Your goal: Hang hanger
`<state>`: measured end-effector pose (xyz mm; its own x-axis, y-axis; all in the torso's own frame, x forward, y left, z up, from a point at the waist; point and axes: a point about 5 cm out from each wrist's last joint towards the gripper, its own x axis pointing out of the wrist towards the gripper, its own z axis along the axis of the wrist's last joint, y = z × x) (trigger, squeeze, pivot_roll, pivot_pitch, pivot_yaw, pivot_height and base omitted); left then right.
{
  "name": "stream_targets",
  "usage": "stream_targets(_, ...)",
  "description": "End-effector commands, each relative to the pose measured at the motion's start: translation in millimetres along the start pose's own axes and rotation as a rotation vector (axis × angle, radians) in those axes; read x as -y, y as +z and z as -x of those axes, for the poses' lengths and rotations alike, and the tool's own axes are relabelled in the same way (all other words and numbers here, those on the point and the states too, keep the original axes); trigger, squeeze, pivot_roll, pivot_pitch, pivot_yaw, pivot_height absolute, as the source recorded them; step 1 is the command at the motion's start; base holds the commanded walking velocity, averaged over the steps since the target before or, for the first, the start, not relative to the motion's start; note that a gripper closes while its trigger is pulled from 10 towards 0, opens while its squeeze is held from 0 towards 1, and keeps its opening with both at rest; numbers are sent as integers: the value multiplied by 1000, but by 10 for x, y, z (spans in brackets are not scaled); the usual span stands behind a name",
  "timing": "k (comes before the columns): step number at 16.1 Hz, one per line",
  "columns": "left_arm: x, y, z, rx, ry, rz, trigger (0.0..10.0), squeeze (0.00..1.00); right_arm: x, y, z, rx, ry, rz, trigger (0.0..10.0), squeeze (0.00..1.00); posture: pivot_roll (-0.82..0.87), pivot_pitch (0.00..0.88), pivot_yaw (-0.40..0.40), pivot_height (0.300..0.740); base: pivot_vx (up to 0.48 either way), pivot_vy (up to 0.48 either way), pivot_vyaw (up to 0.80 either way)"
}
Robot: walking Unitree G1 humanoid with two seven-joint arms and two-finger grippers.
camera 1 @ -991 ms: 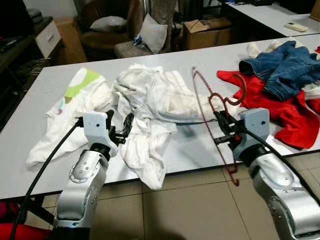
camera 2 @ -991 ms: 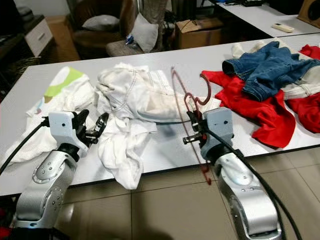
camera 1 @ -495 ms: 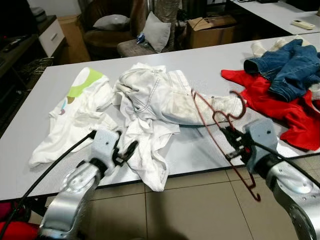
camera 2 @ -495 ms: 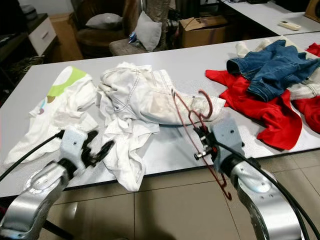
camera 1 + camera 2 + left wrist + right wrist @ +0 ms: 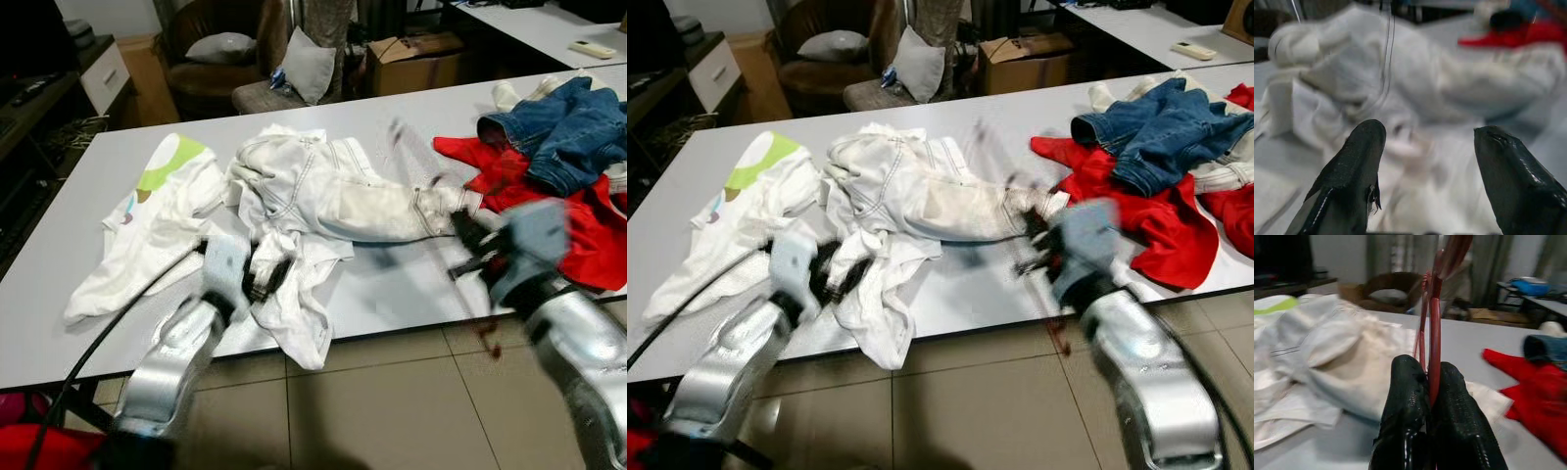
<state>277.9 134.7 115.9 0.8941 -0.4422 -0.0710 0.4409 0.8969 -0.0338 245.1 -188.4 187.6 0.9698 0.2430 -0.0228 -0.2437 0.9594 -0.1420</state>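
The right hand [image 5: 1426, 382] pinches the thin dark-red wire hanger [image 5: 1432, 308]; the left hand [image 5: 1425, 166] hangs spread above crumpled white trousers [image 5: 333, 191]. Swinging, the hanger could snag them.

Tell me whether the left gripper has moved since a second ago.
Yes. The left gripper, fingers open, has advanced from beside the crumpled white trousers onto their hanging edge at the grey table front.

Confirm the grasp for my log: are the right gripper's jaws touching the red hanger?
Touching. The right wrist view shows the right gripper with its jaws pressed shut on the red hanger wire, no gap either side.
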Motion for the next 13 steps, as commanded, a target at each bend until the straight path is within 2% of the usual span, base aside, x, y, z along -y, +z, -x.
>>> stream_targets(1, -70, 45, 39, 37, 46, 42, 10000, 0, -3, 7, 35, 8, 0, -5, 10000, 0, -151, 0, 127, 740, 0, 0, 0)
stream_targets(4, -53, 67, 131, 106, 130, 66, 10000, 0, -131, -87, 85, -30, 26, -29, 10000, 0, -157, 0, 111, 740, 0, 0, 0)
stream_targets(7, 40, 22, 143, 111, 145, 84, 10000, 0, -96, -108, -31, -29, -25, -116, 10000, 0, -138, 0, 71, 740, 0, -480, 0)
stream_targets(12, 60, 55, 152, 129, 164, 78, 10000, 0, -106, -188, -42, -48, -28, -126, 10000, 0, -129, 0, 60, 740, 0, -480, 0)
stream_targets(13, 66, 55, 152, 129, 163, 75, 10000, 0, -122, -227, -39, -67, -37, -181, 10000, 0, -128, 0, 59, 740, 0, -337, 0)
